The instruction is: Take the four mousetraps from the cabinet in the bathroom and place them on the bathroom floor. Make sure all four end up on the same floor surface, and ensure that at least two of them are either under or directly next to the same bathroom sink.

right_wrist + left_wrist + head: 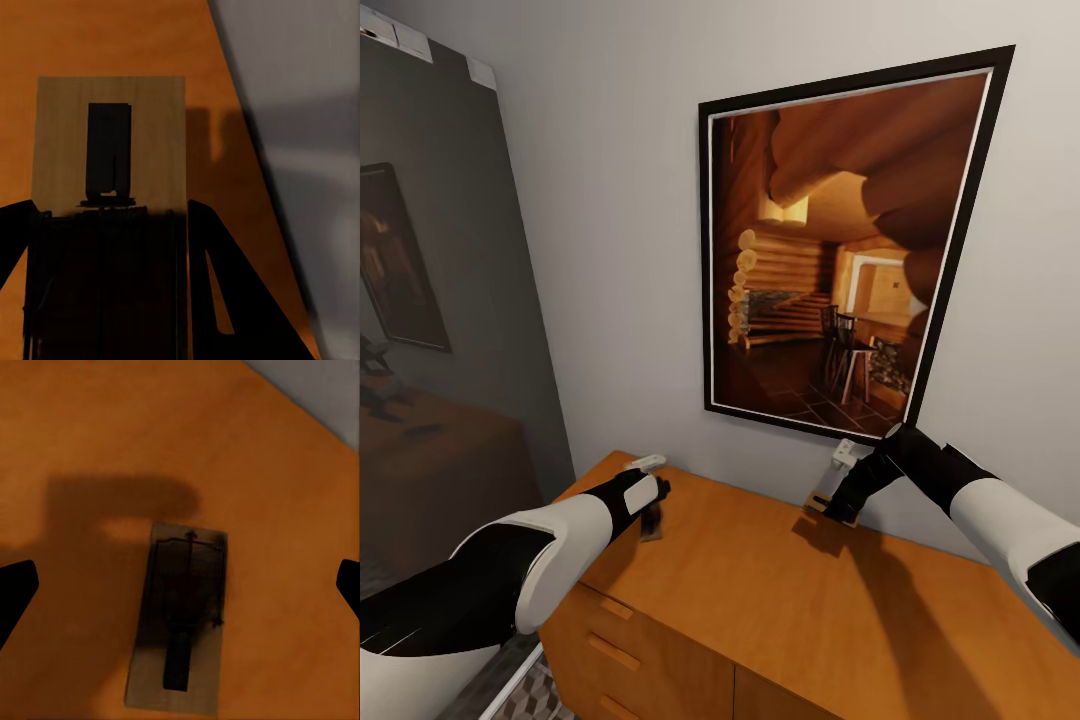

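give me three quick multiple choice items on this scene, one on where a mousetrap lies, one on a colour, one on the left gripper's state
1. Where does the mousetrap under the left gripper lie?
A. on the cabinet top
B. on the floor
C. inside an open drawer

2. What colour is the frame of the picture on the wall?
A. white
B. black
C. red

3. How does the left gripper stand?
A. shut on the trap
B. open, fingers well apart either side of the trap
C. shut on a handle

Key: 1 A, the board rests on the orange wood; 2 B, the dark border; 3 B, the left wrist view shows a wide gap.

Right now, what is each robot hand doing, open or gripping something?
Left gripper: open, above a mousetrap lying on the cabinet.
Right gripper: shut on another mousetrap.
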